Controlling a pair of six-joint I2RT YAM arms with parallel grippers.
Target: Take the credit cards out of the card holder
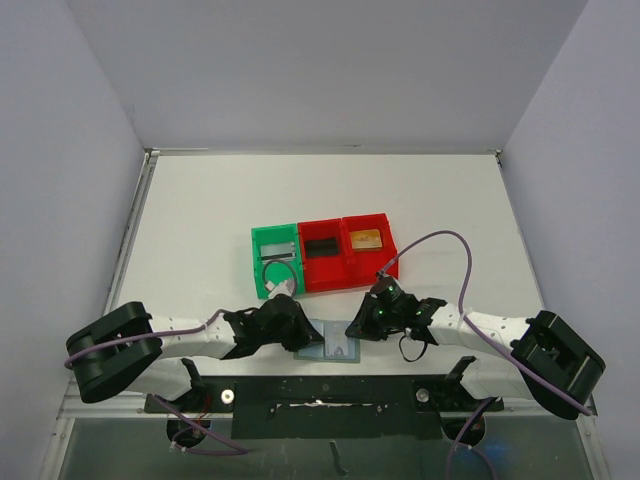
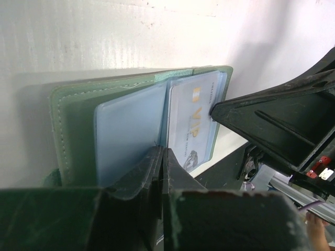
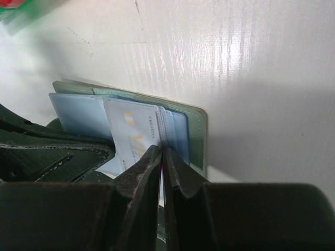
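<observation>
The card holder (image 1: 312,350) lies open on the table near its front edge, green-bordered (image 2: 73,136) with pale blue pockets (image 3: 196,130). A white credit card (image 2: 193,115) printed "VIP" lies on one panel (image 3: 131,133), within the holder's edges (image 1: 342,352). My left gripper (image 1: 303,335) is shut, its tips (image 2: 163,152) pinched on the holder's middle at the seam between the blue pocket and the card. From the other side, my right gripper (image 1: 358,328) is shut on the card's edge (image 3: 162,151), with a thin pale strip between its fingers.
A green bin (image 1: 275,262) and two red bins (image 1: 322,255) (image 1: 366,240) stand in a row just behind the holder, each with small items inside. The arm bases and black mounting rail (image 1: 330,395) lie right in front of it.
</observation>
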